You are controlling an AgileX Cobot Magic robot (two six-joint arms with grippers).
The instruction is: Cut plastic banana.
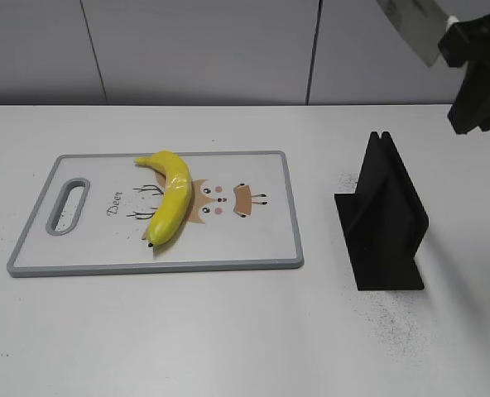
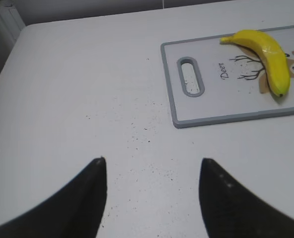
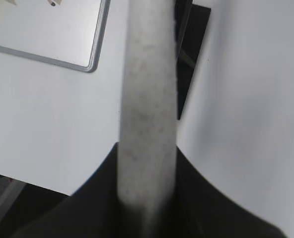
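Observation:
The plastic banana (image 1: 170, 204) lies on a white cutting board (image 1: 261, 236) with a grey rim and a deer drawing. It also shows in the left wrist view (image 2: 267, 50) at the top right. My right gripper (image 1: 468, 50) is high at the top right of the exterior view, shut on a grey knife (image 1: 412, 27) whose blade points up and left. In the right wrist view the knife (image 3: 149, 99) runs straight up from the jaws (image 3: 147, 173). My left gripper (image 2: 152, 171) is open and empty over bare table, left of the board.
A black knife stand (image 1: 381, 219) stands on the table right of the board, below the raised knife; it also shows in the right wrist view (image 3: 189, 59). The board's handle slot (image 2: 189, 76) faces my left gripper. A grey wall runs behind.

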